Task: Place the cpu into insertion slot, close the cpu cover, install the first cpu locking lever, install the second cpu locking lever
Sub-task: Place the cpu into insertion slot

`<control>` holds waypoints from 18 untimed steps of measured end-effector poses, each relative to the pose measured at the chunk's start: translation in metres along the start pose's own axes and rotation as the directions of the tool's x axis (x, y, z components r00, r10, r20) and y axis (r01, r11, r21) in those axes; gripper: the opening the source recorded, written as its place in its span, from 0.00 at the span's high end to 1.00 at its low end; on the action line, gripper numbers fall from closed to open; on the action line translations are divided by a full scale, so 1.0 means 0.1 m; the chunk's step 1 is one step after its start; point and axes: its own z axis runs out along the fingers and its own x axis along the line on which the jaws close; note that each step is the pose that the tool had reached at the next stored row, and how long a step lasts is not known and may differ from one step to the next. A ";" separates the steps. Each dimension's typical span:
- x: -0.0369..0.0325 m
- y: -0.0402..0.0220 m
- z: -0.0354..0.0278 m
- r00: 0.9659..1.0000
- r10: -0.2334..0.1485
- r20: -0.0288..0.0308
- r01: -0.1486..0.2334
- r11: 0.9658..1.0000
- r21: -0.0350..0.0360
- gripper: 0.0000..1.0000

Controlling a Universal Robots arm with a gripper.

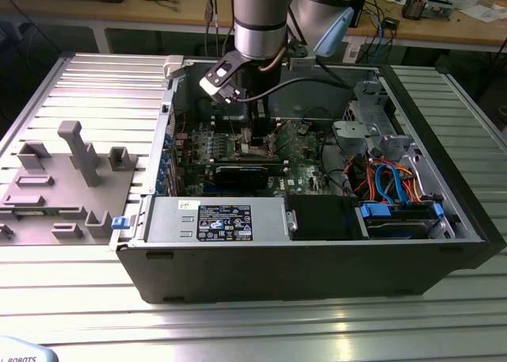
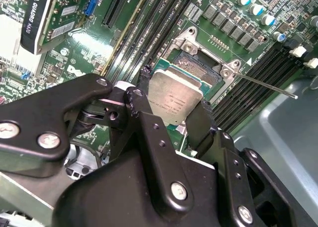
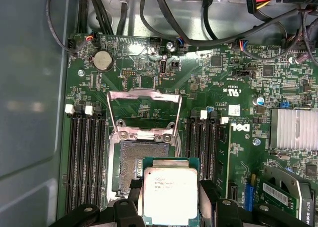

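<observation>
My gripper [image 3: 170, 187] is shut on the cpu [image 3: 170, 199], a silver-topped square chip on a green board, with one black finger on each side edge. The chip hangs tilted over the near part of the insertion slot [image 3: 133, 155], whose dark pin field shows bare beyond it. The cpu cover [image 3: 144, 93] stands flipped open behind the slot. In the second wrist view the cpu [image 2: 174, 95] sits between the fingers [image 2: 136, 105] above the slot [image 2: 196, 63], and a thin locking lever [image 2: 266, 84] sticks out sideways. In the exterior view the gripper [image 1: 257, 139] reaches down into the open computer case [image 1: 317, 255].
Black memory slots [image 3: 84, 157] flank the socket on both sides. A finned heatsink [image 3: 295, 130], a coin battery [image 3: 103, 60] and bundled cables [image 3: 198, 18] are nearby. In the exterior view a grey fixture [image 1: 71, 180] lies at the left and a drive cage with cables [image 1: 396, 184] at the right.
</observation>
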 end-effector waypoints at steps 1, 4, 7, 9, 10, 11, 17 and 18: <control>0.000 0.000 0.002 1.000 0.000 0.000 0.000 1.000 0.000 0.46; 0.000 0.000 0.009 1.000 0.000 0.000 0.000 1.000 0.000 0.46; 0.000 -0.001 0.016 1.000 0.000 0.000 0.000 1.000 0.000 0.46; 0.000 -0.001 0.020 1.000 0.000 0.000 0.000 1.000 0.000 0.46; 0.000 -0.001 0.022 1.000 0.000 0.000 0.000 1.000 0.000 0.46; 0.001 -0.001 0.025 1.000 0.000 0.000 0.000 1.000 0.000 0.46; 0.001 -0.002 0.041 1.000 0.000 0.000 0.000 1.000 0.000 0.46; 0.001 -0.002 0.045 1.000 0.000 0.000 0.000 1.000 0.000 0.46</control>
